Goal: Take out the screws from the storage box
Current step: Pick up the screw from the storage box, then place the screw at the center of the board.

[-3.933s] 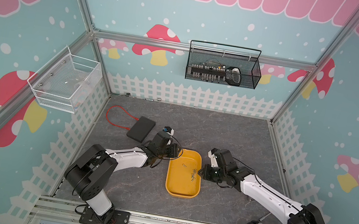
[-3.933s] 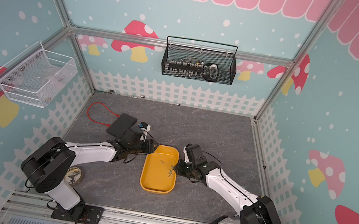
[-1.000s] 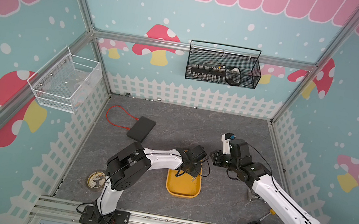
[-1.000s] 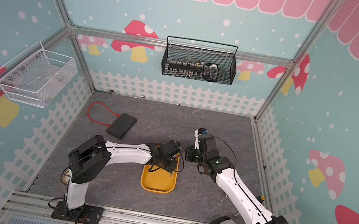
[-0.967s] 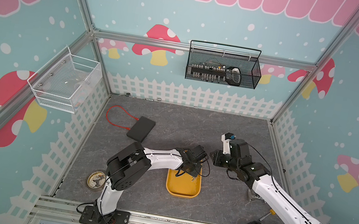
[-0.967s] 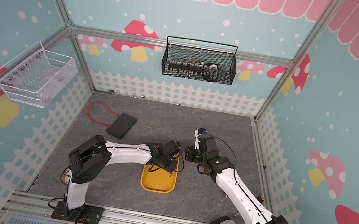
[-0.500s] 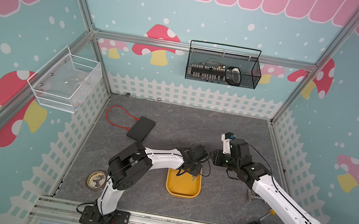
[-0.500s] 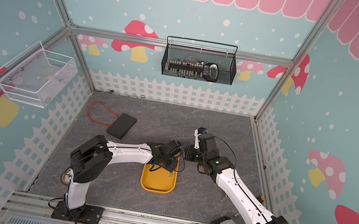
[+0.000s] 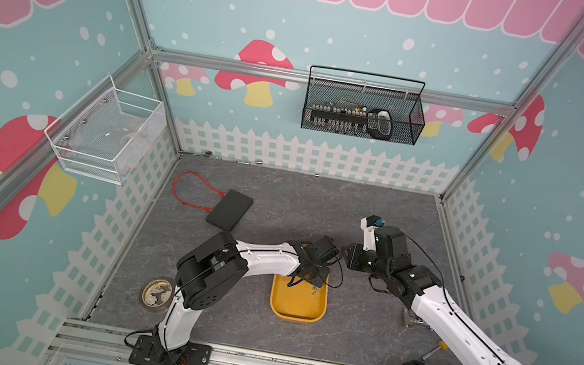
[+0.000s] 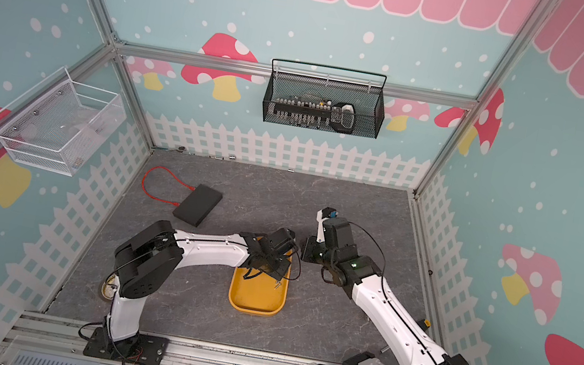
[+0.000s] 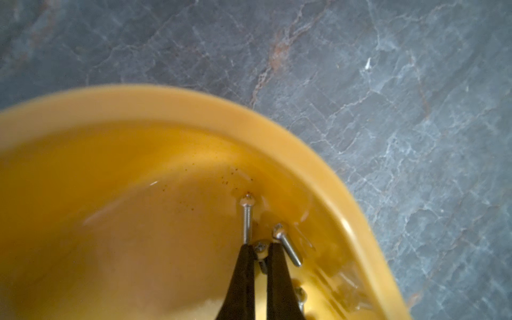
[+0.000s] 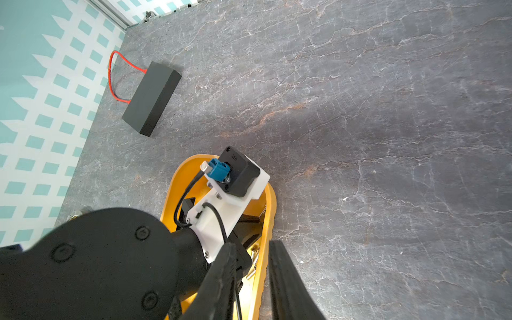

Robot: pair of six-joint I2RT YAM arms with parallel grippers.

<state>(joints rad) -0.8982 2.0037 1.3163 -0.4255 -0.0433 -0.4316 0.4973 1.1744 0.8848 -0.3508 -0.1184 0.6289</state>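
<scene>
The yellow-orange storage box [image 9: 296,308] [image 10: 255,299] lies in the middle of the grey floor. My left gripper [image 9: 312,278] [image 10: 273,269] reaches down into its far end. In the left wrist view the left gripper [image 11: 260,248] is shut, with a silver screw's head [image 11: 260,246] pinched between its black tips. Two more screws [image 11: 247,219] [image 11: 288,249] lie against the tips near the box's corner. My right gripper [image 9: 346,256] [image 10: 306,251] [image 12: 250,243] hovers at the box's far right corner, jaws slightly apart. The box rim [image 12: 266,249] shows in that gap.
A flat black box [image 9: 230,210] with a red cable [image 9: 187,189] lies at the far left. A round tin [image 9: 157,293] sits by the left arm's base. Small metal parts [image 9: 408,320] lie under the right arm. Wire baskets [image 9: 362,119] [image 9: 103,138] hang on the walls.
Over the last second the left gripper's jaws have closed onto a screw inside the box. The right arm has stayed where it was.
</scene>
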